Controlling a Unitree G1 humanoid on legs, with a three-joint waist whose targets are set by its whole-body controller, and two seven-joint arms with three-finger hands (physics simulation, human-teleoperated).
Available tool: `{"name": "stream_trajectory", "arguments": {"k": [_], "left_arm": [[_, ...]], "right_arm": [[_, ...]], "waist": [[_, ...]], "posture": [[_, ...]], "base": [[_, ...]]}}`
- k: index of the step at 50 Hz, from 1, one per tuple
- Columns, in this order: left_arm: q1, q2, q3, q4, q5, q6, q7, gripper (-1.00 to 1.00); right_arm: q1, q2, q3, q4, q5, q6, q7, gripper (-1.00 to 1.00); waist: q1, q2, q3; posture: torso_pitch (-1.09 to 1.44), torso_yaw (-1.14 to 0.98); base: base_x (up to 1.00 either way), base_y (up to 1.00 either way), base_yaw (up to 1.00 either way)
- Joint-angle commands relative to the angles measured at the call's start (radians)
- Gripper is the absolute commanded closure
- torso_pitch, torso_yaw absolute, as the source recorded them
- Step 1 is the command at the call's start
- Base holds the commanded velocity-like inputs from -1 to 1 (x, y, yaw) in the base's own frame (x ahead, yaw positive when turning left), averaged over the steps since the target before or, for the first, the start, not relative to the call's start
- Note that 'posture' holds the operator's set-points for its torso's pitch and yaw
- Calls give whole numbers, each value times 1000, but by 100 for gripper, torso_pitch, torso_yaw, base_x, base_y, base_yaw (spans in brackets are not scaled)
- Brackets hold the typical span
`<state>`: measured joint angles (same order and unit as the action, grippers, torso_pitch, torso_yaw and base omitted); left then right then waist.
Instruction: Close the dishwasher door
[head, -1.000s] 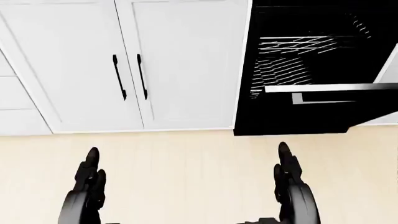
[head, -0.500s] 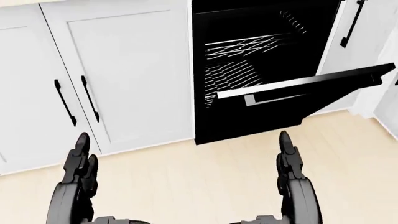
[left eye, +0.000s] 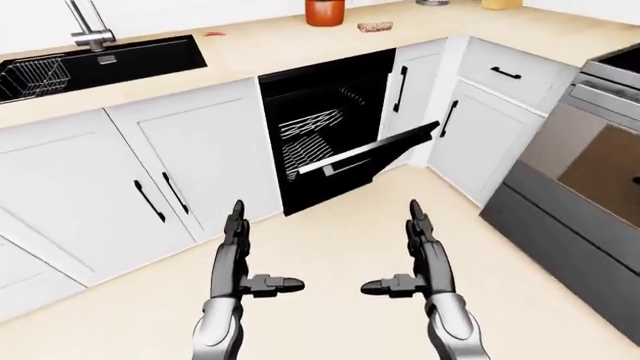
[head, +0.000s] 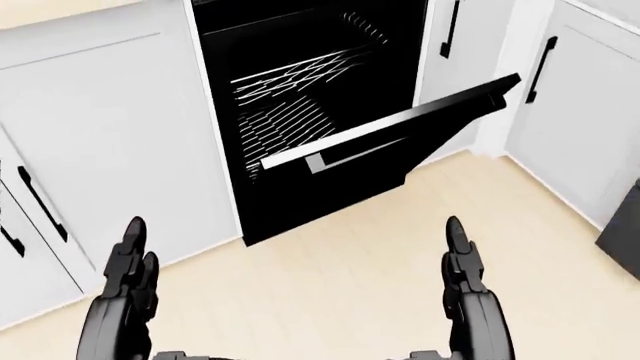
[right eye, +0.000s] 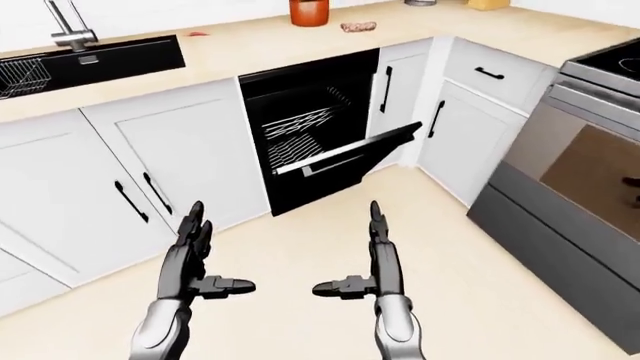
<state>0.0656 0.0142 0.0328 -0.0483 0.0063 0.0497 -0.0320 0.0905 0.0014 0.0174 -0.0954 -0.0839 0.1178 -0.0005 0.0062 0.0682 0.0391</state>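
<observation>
**Q:** Black and glossy, which panel is shown hanging from the cabinet run, and where is it placed?

**A:** The black dishwasher door (left eye: 370, 154) is seen partly lowered, hinged at its bottom edge, with its free top edge tilted outward toward the beige floor (left eye: 330, 247). It is set between white cabinet fronts (left eye: 200, 150), under the pale wooden worktop (left eye: 250, 41). Wire racks (head: 300, 97) are visible inside the dark cavity. A silver bar handle (head: 345, 159) is mounted just under the free edge.

**Q:** How are the hands held?

**A:** The black left hand (left eye: 240, 259) and the black right hand (left eye: 418, 259) are both shown with fingers extended and thumbs pointing inward; nothing is gripped. Both are well apart from the door, low in the left-eye view.

**Q:** How is the door expected to handle?

**A:** A stiff, fairly heavy, smooth panel swinging on a hinge is to be assumed. No grasp is judged necessary: a flat push from beneath, applied near the free edge by the handle, would give the most leverage. A slip on the glossy face is the likely risk.
</observation>
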Motion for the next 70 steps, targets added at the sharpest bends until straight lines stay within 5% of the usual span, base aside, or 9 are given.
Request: {"name": "stream_trajectory", "arguments": {"k": [1, 11, 22, 25, 35, 39, 53, 67, 70], "left_arm": [[-22, -4, -15, -53, -2, -31, -4, -100], [-24, -4, -14, -42, -2, -39, -4, -100], [-15, -6, -20, -51, 1, -39, -5, -100], [-17, -6, -20, -47, 2, -39, -5, -100], [-15, -6, -20, -57, 1, -34, -5, -100], [-10, -6, -22, -64, 2, -33, -5, -100], [-11, -7, -22, -62, 3, -35, -4, -100], [-7, -8, -27, -61, 5, -40, -4, -100], [-5, -8, -28, -70, 5, -34, -4, -100]], "right_arm": [[-18, -7, -17, -58, -1, -30, -8, -100], [-16, -7, -15, -60, 0, -28, -8, -100], [-17, -7, -14, -62, 0, -22, -9, -100], [-21, -6, -13, -58, -2, -20, -9, -100], [-13, -6, -14, -72, 0, -16, -9, -100], [-10, -6, -14, -73, 1, -18, -9, -100], [-7, -6, -15, -79, 4, -13, -9, -100], [-10, -5, -15, -71, 6, -14, -10, -100], [-6, -5, -13, -60, 5, -32, -11, -100]], "waist": [[-6, -3, -18], [-8, -160, -41], [-12, -39, -4], [-5, 46, -25], [2, -62, -18], [-6, -160, -38], [-5, 31, -22], [-2, -142, -32], [-10, -126, -24]], "posture": [[0, 0], [0, 0], [0, 0], [0, 0], [0, 0], [0, 0], [0, 0], [0, 0], [0, 0]], "base": [[0, 0, -40], [0, 0, -40], [0, 0, -40], [0, 0, -40], [0, 0, -30], [0, 0, -28], [0, 0, -28], [0, 0, -28], [0, 0, -28]]}}
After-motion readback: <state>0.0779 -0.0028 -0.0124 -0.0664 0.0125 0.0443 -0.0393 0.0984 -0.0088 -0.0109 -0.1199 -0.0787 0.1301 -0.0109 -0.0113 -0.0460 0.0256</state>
